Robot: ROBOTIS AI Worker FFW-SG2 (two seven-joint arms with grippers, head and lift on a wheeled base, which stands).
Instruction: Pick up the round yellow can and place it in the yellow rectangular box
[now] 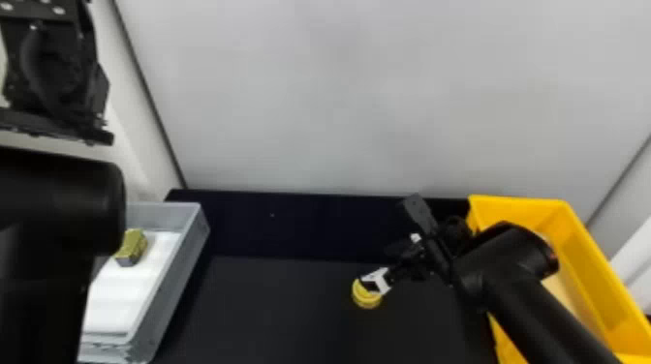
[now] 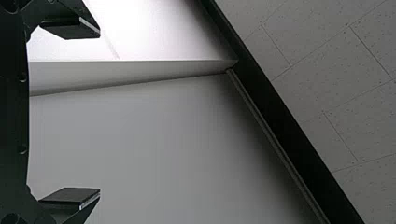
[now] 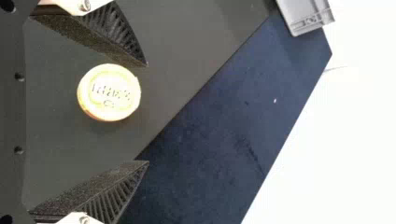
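black tbl (image 1: 271,310), round yellow can (image 1: 366,299), flat face up, axis vert., r. tool (image 1: 378,268) apart near it, l. tool (image 1: 60,87) apart

A green block (image 1: 131,248) sits inside the grey tray (image 1: 177,277) on the left

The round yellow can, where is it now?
The round yellow can is on the black table, right of centre in the head view, left of the yellow box; the right wrist view shows it between open fingers of the right pincer.

One can (image 3: 109,93), one yellow box (image 1: 518,209), one gray tray (image 1: 186,256), one block (image 1: 132,244).
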